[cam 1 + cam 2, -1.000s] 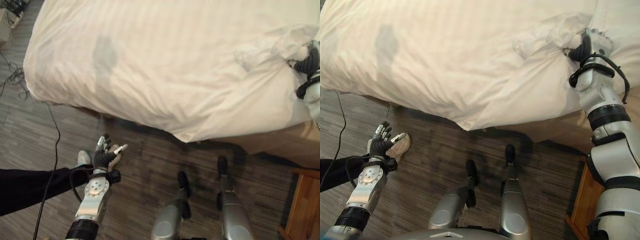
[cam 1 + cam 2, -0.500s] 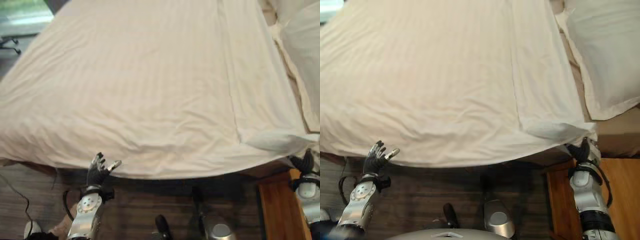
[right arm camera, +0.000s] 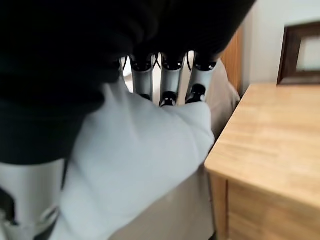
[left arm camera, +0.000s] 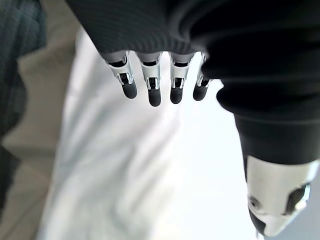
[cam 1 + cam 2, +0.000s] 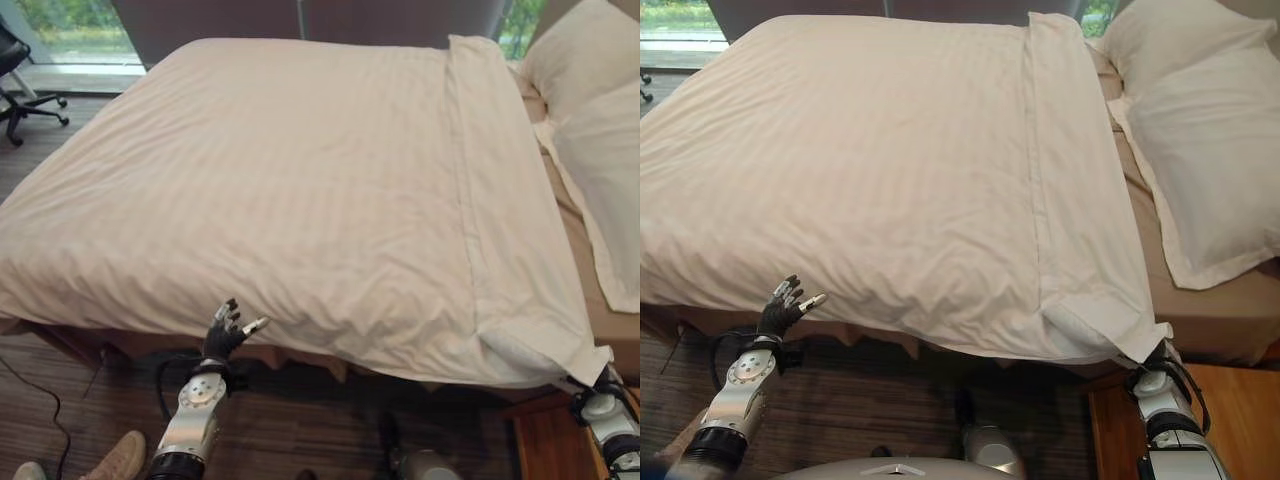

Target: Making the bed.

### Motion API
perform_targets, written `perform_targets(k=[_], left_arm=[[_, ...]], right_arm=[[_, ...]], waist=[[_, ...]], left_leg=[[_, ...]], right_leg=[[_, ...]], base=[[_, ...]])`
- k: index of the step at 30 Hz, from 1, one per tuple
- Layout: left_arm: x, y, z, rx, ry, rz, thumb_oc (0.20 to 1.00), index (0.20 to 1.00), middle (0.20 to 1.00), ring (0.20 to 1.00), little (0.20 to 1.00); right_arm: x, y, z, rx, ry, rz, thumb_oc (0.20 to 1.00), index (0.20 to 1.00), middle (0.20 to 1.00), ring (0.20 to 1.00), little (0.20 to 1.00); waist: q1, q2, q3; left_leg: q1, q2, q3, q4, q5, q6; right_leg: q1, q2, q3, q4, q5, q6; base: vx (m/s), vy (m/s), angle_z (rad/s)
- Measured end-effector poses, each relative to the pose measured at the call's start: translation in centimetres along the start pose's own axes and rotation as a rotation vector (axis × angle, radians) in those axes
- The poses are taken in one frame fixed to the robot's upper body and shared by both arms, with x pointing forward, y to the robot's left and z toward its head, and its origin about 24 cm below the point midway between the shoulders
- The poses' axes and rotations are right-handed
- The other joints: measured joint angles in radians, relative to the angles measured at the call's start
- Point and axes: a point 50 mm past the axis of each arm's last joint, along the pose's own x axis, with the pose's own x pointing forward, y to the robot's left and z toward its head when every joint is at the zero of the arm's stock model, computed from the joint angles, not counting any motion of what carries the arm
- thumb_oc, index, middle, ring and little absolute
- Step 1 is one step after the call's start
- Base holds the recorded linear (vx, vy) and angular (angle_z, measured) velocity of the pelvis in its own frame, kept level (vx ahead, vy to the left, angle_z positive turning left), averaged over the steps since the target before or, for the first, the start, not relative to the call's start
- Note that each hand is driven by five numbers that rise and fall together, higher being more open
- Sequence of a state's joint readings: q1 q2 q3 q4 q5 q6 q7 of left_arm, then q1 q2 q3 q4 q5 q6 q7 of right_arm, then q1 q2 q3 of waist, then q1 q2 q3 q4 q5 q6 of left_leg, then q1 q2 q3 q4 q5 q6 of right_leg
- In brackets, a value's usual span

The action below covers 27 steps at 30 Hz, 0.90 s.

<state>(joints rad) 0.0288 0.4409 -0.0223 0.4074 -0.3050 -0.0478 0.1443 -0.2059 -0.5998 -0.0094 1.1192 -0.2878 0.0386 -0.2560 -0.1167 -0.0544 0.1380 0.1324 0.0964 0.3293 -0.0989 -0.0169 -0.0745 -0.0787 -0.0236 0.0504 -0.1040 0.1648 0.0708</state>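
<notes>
A white striped duvet [image 5: 300, 190] lies spread flat over the bed, its folded top band toward the pillows. My right hand [image 3: 172, 75] is at the near right corner of the bed, below the mattress edge, with its fingers curled round the duvet's corner [image 5: 1137, 338]; white cloth bulges over the palm in the right wrist view. My left hand [image 5: 224, 336] hovers just off the duvet's near hanging edge, fingers [image 4: 150, 87] straight and spread, holding nothing.
Two white pillows [image 5: 1200, 140] lie on the brown sheet [image 5: 1205, 325] at the head end, on the right. A wooden nightstand [image 3: 270, 145] stands right beside my right hand. An office chair [image 5: 18, 70] is at the far left, a person's shoe [image 5: 115, 460] on the floor.
The camera has swung up from the floor to the whole bed. My right hand has kept hold of the duvet corner and drawn it out to the near right corner of the bed. The left hand stays open.
</notes>
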Motion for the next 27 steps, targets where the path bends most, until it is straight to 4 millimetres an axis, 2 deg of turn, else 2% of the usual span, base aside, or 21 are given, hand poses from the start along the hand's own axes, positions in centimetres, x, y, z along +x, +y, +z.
perform_targets(k=[4, 7, 8, 9, 11, 12, 14, 15, 17, 18, 20, 21, 22, 23, 26, 27], left_arm=[[-0.4, 1.0, -0.6, -0.004, 0.022, 0.04, 1.0, 1.0, 1.0, 1.0, 1.0], [-0.4, 1.4, -0.7, -0.007, 0.024, 0.057, 1.0, 1.0, 1.0, 1.0, 1.0], [-0.7, 1.8, -0.9, -0.01, 0.031, 0.071, 1.0, 1.0, 1.0, 1.0, 1.0], [-0.9, 2.1, -1.2, -0.011, 0.04, 0.084, 1.0, 1.0, 1.0, 1.0, 1.0], [-1.4, 2.7, -1.9, -0.023, 0.063, 0.115, 1.0, 1.0, 1.0, 1.0, 1.0], [-1.9, 3.1, -2.5, -0.031, 0.081, 0.141, 1.0, 1.0, 1.0, 1.0, 1.0], [-2.2, 3.0, -3.0, -0.046, 0.095, 0.154, 1.0, 1.0, 1.0, 1.0, 1.0], [-2.2, 2.2, -3.2, -0.076, 0.096, 0.148, 1.0, 1.0, 1.0, 1.0, 1.0], [-1.8, 1.1, -2.9, -0.097, 0.086, 0.122, 1.0, 1.0, 1.0, 1.0, 1.0], [-1.6, 0.4, -2.8, -0.116, 0.082, 0.111, 1.0, 1.0, 1.0, 1.0, 1.0], [-1.5, -0.3, -2.6, -0.119, 0.079, 0.089, 1.0, 1.0, 1.0, 1.0, 1.0], [-1.3, -0.7, -2.4, -0.116, 0.074, 0.076, 1.0, 1.0, 1.0, 1.0, 1.0], [-1.0, -0.8, -2.1, -0.112, 0.068, 0.071, 1.0, 1.0, 1.0, 1.0, 1.0], [0.1, -1.5, -1.0, -0.115, 0.037, 0.051, 1.0, 1.0, 1.0, 1.0, 1.0], [1.0, -1.4, 0.0, -0.109, 0.014, 0.059, 1.0, 1.0, 1.0, 1.0, 1.0], [1.1, -1.5, 0.0, -0.102, 0.018, 0.056, 1.0, 1.0, 1.0, 1.0, 1.0]], right_arm=[[0.3, -2.7, -1.6, -0.253, 0.021, -0.043, 1.0, 1.0, 1.0, 1.0, 1.0], [0.4, -4.7, -2.9, -0.35, 0.064, -0.093, 1.0, 1.0, 1.0, 1.0, 1.0], [0.3, -7.1, -3.8, -0.395, 0.103, -0.169, 1.0, 1.0, 1.0, 1.0, 1.0], [0.1, -8.6, -4.4, -0.424, 0.124, -0.223, 1.0, 1.0, 1.0, 1.0, 1.0], [-0.6, -12.0, -5.0, -0.384, 0.141, -0.362, 1.0, 1.0, 1.0, 1.0, 1.0], [-1.1, -14.5, -4.4, -0.338, 0.131, -0.477, 1.0, 1.0, 1.0, 1.0, 1.0], [-1.5, -16.5, -3.1, -0.309, 0.093, -0.604, 1.0, 1.0, 1.0, 1.0, 1.0], [-1.9, -17.4, -1.6, -0.236, 0.038, -0.698, 1.0, 1.0, 1.0, 1.0, 1.0], [-2.0, -17.6, -0.4, -0.182, -0.018, -0.751, 1.0, 1.0, 1.0, 1.0, 1.0], [-1.7, -17.4, 1.6, -0.082, -0.076, -0.753, 1.0, 1.0, 1.0, 1.0, 1.0], [-1.8, -17.4, 3.5, 0.004, -0.161, -0.746, 1.0, 1.0, 1.0, 1.0, 1.0], [-2.3, -16.9, 7.8, 0.224, -0.324, -0.705, 1.0, 1.0, 1.0, 1.0, 1.0], [-2.7, -16.5, 9.9, 0.392, -0.412, -0.651, 0.313, 0.313, 0.313, 0.313, 0.313], [-3.1, -15.7, 11.4, 0.538, -0.51, -0.555, 0.2, 0.2, 0.2, 0.2, 0.2], [-3.6, -12.6, 14.5, 0.953, -0.605, -0.314, 0.2, 0.2, 0.2, 0.2, 0.2], [-3.9, -11.0, 16.1, 1.129, -0.626, -0.21, 0.2, 0.2, 0.2, 0.2, 0.2]], waist=[[0.015, 0.002, 0.001], [0.015, 0.003, 0.002], [0.005, 0.009, 0.005], [-0.003, 0.013, 0.006], [-0.03, 0.026, 0.01], [-0.049, 0.038, 0.011], [-0.074, 0.05, 0.013], [-0.092, 0.062, 0.014], [-0.095, 0.074, 0.016], [-0.1, 0.082, 0.016], [-0.097, 0.095, 0.014], [-0.102, 0.11, 0.012], [-0.105, 0.105, 0.015], [-0.09, 0.117, 0.009], [-0.076, 0.118, 0.009], [-0.077, 0.121, 0.008]], left_leg=[[0.01, -0.007, -0.011, 0.001, -0.003, 0.005], [0.008, -0.011, -0.008, -0.001, -0.004, 0.006], [0.008, -0.012, -0.007, -0.001, -0.009, 0.012], [0.008, -0.013, -0.005, -0.001, -0.01, 0.012], [0.001, -0.012, -0.002, -0.001, -0.012, 0.013], [-0.006, -0.012, 0.008, -0.001, -0.012, 0.013], [-0.002, -0.011, 0.017, -0.001, -0.012, 0.012], [0.006, -0.009, 0.021, -0.001, -0.013, 0.012], [0.008, -0.007, 0.027, -0.001, -0.013, 0.011], [0.009, -0.007, 0.035, -0.001, -0.013, 0.011], [0.01, -0.004, 0.041, -0.001, -0.014, 0.01], [0.012, -0.001, 0.046, -0.001, -0.014, 0.01], [0.01, 0.0, 0.049, -0.001, -0.014, 0.01], [0.008, 0.0, 0.047, -0.001, -0.011, 0.012], [-0.002, 0.005, 0.044, -0.001, -0.002, 0.021], [-0.008, 0.006, 0.046, -0.001, -0.002, 0.022]], right_leg=[[0.016, -0.01, -0.01, -0.001, -0.004, 0.005], [0.014, -0.015, -0.009, -0.001, -0.006, 0.008], [0.013, -0.017, -0.009, -0.001, -0.006, 0.008], [0.012, -0.017, -0.006, -0.001, -0.006, 0.008], [0.006, -0.016, -0.003, -0.001, -0.006, 0.008], [-0.004, -0.015, 0.003, -0.001, -0.005, 0.008], [-0.005, -0.011, 0.013, -0.001, -0.004, 0.007], [-0.002, -0.007, 0.015, -0.002, -0.003, 0.007], [-0.002, -0.005, 0.019, -0.002, -0.003, 0.003], [-0.006, -0.003, 0.021, -0.002, -0.003, 0.004], [-0.006, -0.001, 0.028, -0.001, -0.003, 0.004], [-0.008, 0.003, 0.028, -0.002, -0.003, 0.004], [-0.013, 0.005, 0.028, -0.002, -0.002, 0.004], [-0.019, 0.005, 0.026, -0.001, 0.003, 0.001], [-0.026, 0.008, 0.02, -0.001, 0.006, -0.002], [-0.031, 0.009, 0.018, -0.001, 0.008, -0.005]], base=[[0.01, -0.028, 0.09], [0.01, 0.004, -0.01], [0.02, -0.001, -0.04], [0.03, 0.014, -0.04], [0.02, 0.022, -0.09], [0.03, 0.029, -0.22], [0.01, 0.01, -0.22], [-0.01, -0.008, -0.17], [0.0, -0.013, -0.13], [0.0, -0.022, -0.15], [0.0, -0.033, -0.14], [0.0, -0.031, -0.12], [-0.02, -0.026, -0.08], [0.01, 0.001, 0.04], [0.01, -0.006, 0.03], [0.0, 0.0, 0.0]])
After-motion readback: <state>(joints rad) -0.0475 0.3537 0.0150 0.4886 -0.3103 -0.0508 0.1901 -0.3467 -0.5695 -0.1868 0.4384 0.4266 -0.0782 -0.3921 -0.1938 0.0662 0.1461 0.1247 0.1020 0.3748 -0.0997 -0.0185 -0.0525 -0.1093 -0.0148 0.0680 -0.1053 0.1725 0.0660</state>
